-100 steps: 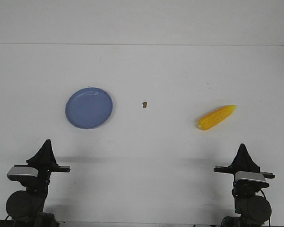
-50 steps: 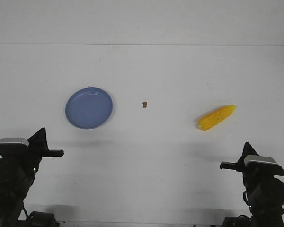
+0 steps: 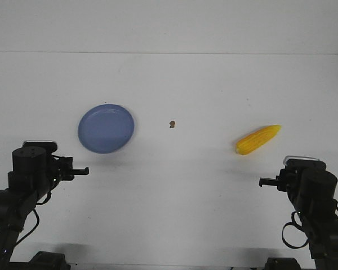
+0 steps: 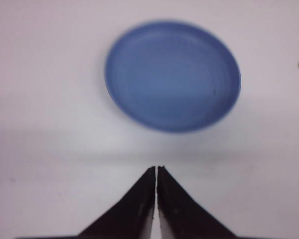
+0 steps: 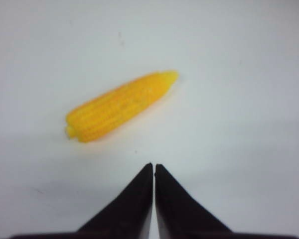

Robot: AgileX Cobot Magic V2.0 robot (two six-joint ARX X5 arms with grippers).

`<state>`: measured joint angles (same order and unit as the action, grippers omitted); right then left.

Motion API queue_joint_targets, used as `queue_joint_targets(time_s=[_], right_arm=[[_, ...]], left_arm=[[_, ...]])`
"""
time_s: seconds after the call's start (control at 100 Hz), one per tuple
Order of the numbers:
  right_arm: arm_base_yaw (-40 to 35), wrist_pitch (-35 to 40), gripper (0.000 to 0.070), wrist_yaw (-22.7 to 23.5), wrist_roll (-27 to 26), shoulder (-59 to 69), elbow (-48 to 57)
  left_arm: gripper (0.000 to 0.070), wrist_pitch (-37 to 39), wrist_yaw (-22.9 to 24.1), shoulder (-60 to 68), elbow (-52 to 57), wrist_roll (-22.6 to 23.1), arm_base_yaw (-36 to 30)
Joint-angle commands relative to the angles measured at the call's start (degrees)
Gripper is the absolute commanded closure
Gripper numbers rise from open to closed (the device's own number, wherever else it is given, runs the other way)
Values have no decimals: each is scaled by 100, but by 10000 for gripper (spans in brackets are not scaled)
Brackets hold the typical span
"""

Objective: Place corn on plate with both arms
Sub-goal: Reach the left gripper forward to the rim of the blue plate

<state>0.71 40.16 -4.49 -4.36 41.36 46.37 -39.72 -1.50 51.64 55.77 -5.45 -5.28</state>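
Right wrist view: corn and gripper over the table.
The corn (image 5: 120, 105) is seen lying flat on the white table (image 5: 239, 59), clear of the right gripper (image 5: 154, 169), whose black fingertips are pressed together.

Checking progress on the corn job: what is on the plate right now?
Nothing; the plate shows only bare blue. The corn lies on the table, apart from it. The table under the plate is covered.

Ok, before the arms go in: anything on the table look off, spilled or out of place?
Only a tiny brown speck lying on the white table between the blue plate and the corn cob. It could be a crumb or a mark. Plate and corn look intact, both untouched.
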Motion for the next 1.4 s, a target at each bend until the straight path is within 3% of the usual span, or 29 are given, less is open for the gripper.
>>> queue_joint_targets(time_s=[0.0,0.26,0.31,0.39,0.44,0.49,0.58,0.64,0.91,1.39], right_arm=[[0,-24,688,17,-52,48,90],[0,-26,674,17,-50,59,90],[0,-26,597,17,-50,59,90],[0,-26,376,17,-50,59,90],[0,-26,244,17,-52,57,90],[0,-24,162,17,-52,59,90],[0,-26,139,15,-57,59,90],[0,-26,139,15,-57,59,90],[0,-28,139,13,-57,59,90],[0,-26,139,15,-55,59,90]], left_arm=[[688,-2,-26,111,111,4,2],[684,214,-26,109,111,2,2],[681,256,-26,111,111,2,2],[651,299,-24,111,111,-31,2],[571,304,-22,111,111,-109,2],[428,297,-20,111,111,-221,2],[123,297,-17,111,111,-323,2],[29,299,-17,111,111,-321,2],[36,896,2,619,160,-367,129],[51,1290,4,4236,1827,-380,750]])
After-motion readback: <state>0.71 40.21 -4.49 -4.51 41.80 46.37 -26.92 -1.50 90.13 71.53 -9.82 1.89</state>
